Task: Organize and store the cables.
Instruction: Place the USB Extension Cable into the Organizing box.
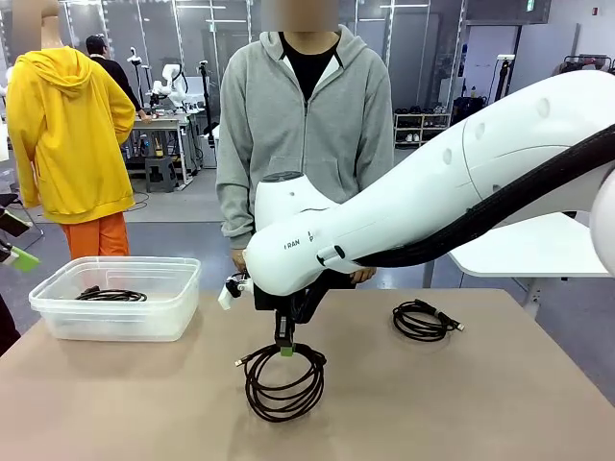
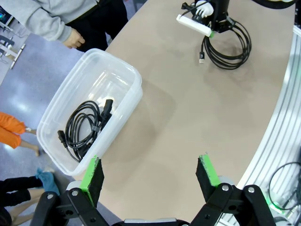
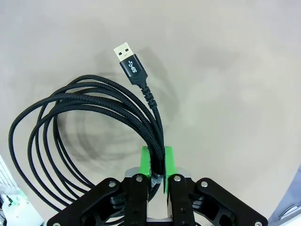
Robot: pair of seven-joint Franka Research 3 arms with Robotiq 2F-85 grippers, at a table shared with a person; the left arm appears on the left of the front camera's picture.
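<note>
My right gripper (image 1: 285,350) (image 3: 158,165) is shut on a coiled black USB cable (image 1: 284,380) (image 3: 84,127) at the table's middle. The bundle of strands is pinched between the green pads (image 3: 170,162), and the USB plug (image 3: 128,60) sticks out past them. The loop hangs down and seems to touch the tabletop. A second coiled cable (image 1: 423,320) lies on the table to the right. A third cable (image 1: 110,294) (image 2: 87,125) rests inside the clear plastic bin (image 1: 183,307) (image 2: 123,118). My left gripper (image 2: 150,175) hovers open above the table near the bin, holding nothing.
A person in a grey hoodie (image 1: 303,125) stands at the far edge, hands by the table. The clear bin sits at the table's left. Bare tabletop lies between the bin and the held cable. The table's rounded edge (image 2: 277,127) runs along the right in the left wrist view.
</note>
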